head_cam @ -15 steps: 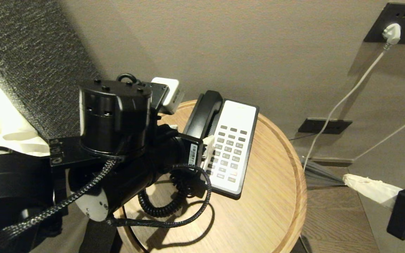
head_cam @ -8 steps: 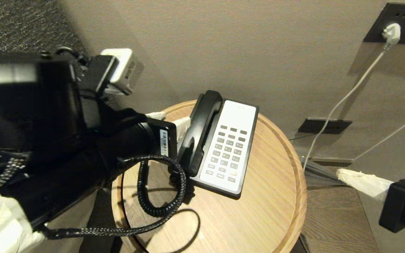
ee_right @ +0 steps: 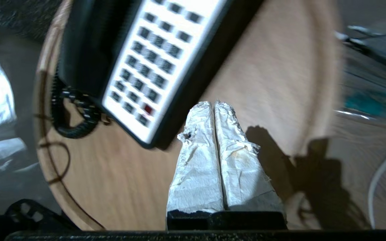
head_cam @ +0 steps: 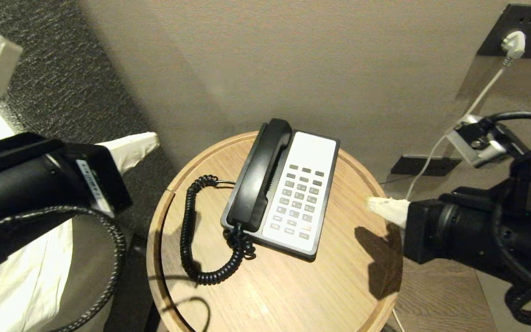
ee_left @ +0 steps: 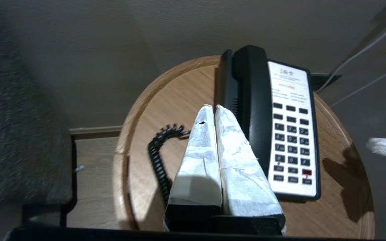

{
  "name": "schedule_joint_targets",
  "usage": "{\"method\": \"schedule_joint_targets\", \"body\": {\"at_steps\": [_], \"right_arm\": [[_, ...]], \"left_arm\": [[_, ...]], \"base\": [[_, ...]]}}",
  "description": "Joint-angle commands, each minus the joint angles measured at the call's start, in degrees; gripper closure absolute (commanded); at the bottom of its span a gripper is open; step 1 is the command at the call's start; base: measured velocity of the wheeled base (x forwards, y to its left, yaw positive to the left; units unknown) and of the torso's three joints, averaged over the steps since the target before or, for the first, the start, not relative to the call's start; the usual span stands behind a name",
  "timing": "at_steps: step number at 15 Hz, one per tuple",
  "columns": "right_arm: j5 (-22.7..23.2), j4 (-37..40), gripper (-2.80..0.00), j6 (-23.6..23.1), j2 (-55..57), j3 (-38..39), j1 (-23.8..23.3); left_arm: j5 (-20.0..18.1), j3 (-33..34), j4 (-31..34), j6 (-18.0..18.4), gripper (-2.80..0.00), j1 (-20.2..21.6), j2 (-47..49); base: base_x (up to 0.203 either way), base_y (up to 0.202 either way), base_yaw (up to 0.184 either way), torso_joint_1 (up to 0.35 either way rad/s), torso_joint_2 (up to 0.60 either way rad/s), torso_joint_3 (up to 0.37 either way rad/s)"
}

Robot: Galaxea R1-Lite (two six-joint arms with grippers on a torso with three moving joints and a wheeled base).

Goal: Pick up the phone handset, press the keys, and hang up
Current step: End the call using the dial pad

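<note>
The black phone handset (head_cam: 258, 177) (ee_left: 255, 110) (ee_right: 89, 50) lies in its cradle on the left side of the phone base, on the round wooden table (head_cam: 339, 286). The dark grey keys (head_cam: 298, 198) (ee_left: 292, 140) (ee_right: 149, 63) fill the white faceplate, and one near the front is reddish. My left gripper (head_cam: 152, 138) (ee_left: 212, 107) hangs off the table's left side, apart from the handset, shut and holding nothing. My right gripper (head_cam: 371, 203) (ee_right: 213, 103) is over the table's right edge, shut and empty, a short way from the base's right side.
The coiled cord (head_cam: 191, 230) loops over the table left of the base. A wall stands close behind, with a socket and white plug (head_cam: 513, 44) at the upper right. A dark padded headboard (head_cam: 39, 69) and white bedding (head_cam: 16, 276) are at the left.
My left arm has pulled back left from over the handset, off the table, and its fingers have closed. My right arm has come in from the right to the table's edge.
</note>
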Motion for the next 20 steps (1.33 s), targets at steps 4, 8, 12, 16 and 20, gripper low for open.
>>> {"method": "schedule_joint_targets", "body": {"at_steps": [4, 8, 12, 16, 20], "right_arm": [[-0.19, -0.13, 0.00, 0.08, 9.84, -3.02, 4.33], [0.43, -0.39, 0.00, 0.28, 11.33, -3.03, 6.09], [0.84, -1.88, 0.00, 0.02, 13.36, -3.91, 6.79], [0.60, -1.88, 0.00, -0.07, 13.87, -3.91, 6.70], [0.51, -1.88, 0.00, -0.16, 13.87, -3.91, 6.61]], "left_arm": [[0.16, 4.23, 0.21, -0.17, 0.00, 2.58, -8.09], [0.16, 4.28, 0.20, -0.26, 0.00, 3.41, -9.10], [0.16, 4.72, 0.21, -0.31, 0.00, 3.56, -9.79], [0.16, 5.51, 0.24, -0.34, 0.00, 3.55, -10.52], [0.07, 5.60, 0.29, -0.34, 0.00, 3.58, -10.65]], "base": [[0.000, 0.000, 0.000, 0.000, 0.00, 0.000], [0.000, 0.000, 0.000, 0.000, 0.00, 0.000], [0.000, 0.000, 0.000, 0.000, 0.00, 0.000], [0.000, 0.000, 0.000, 0.000, 0.00, 0.000], [0.000, 0.000, 0.000, 0.000, 0.00, 0.000]]}}
